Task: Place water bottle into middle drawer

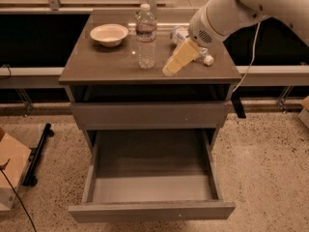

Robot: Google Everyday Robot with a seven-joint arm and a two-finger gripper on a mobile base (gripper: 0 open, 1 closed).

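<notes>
The water bottle point(146, 35) stands upright near the middle of the cabinet top point(104, 62); it is clear, with a white cap and a dark red label band. My gripper point(173, 65) hangs low over the top just to the right of the bottle, pointing down and left, a short gap away from it and holding nothing that I can see. The middle drawer point(152, 190) is pulled out below, its pale grey floor bare.
A stubbier bottle point(179, 33) lies on its side behind the gripper, its cap point(208, 60) poking out to the right. A cream bowl point(109, 34) sits at the back left of the top. A closed flat drawer front point(149, 114) is above the open drawer. A cardboard box point(9, 170) is on the floor at left.
</notes>
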